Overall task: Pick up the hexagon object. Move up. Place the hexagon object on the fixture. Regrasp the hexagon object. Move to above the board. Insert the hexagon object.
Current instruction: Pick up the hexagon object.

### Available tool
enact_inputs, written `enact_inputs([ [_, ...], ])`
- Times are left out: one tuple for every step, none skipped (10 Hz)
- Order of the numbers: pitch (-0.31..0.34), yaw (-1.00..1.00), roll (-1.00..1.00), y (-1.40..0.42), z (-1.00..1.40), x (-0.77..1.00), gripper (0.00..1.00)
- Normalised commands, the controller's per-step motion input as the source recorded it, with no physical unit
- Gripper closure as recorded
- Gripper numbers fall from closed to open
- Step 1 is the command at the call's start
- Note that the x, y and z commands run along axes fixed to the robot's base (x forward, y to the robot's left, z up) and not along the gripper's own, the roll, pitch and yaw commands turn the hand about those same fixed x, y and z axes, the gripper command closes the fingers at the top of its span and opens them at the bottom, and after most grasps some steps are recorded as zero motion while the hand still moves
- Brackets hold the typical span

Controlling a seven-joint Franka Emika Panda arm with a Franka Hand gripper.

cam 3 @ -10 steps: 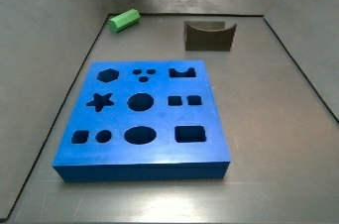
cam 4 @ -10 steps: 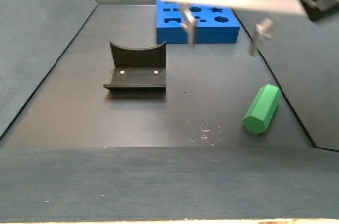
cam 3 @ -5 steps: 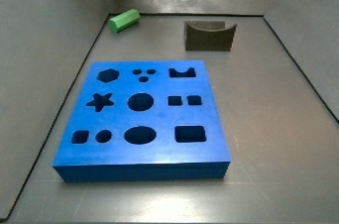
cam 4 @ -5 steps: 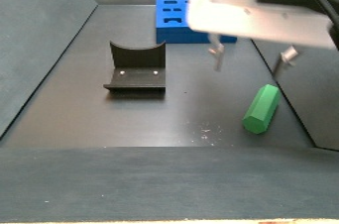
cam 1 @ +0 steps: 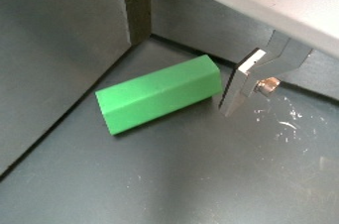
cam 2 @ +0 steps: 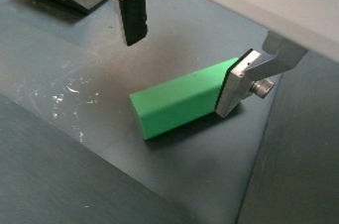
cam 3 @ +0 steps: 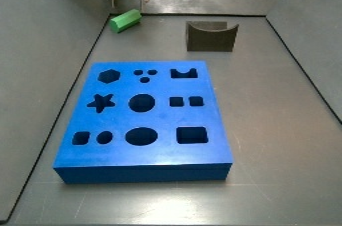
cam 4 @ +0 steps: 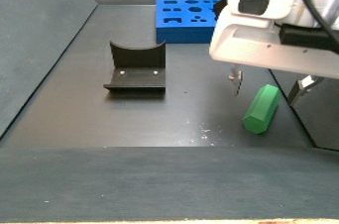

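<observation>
We see the silver two-finger tool [cam 1: 192, 55] spread wide and empty, straddling the small bright green hexagonal prism [cam 1: 159, 93] lying flat on the dark floor near a wall, a stiff, light, smooth piece best pinched across its long flat sides mid-length.

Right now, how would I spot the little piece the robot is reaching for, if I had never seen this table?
Start at the big blue board with shaped holes, then look to the far corner of the dark floor, beyond the dark notched fixture. There the open hand hangs over the hexagon object, a finger on either side. It lies flat, the only bright green thing there.
</observation>
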Motion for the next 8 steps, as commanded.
enact_inputs([
  [-0.134,-0.1,0.0,-0.14,-0.99,-0.22,0.0],
  [-0.149,-0.07,0.0,-0.05,-0.45,-0.19,0.0],
  [0.0,0.0,0.0,0.0,-0.04,0.0,0.0],
  [-0.383,0.0,0.0,-0.07,-0.85,-0.37,0.0],
  [-0.094,0.0,0.0,0.0,-0.16,-0.05,0.0],
  [0.0,0.0,0.0,0.0,0.0,0.0,1.0],
  [0.0,0.0,0.0,0.0,0.0,0.0,1.0],
  [0.0,0.0,0.0,0.0,0.0,0.0,1.0],
])
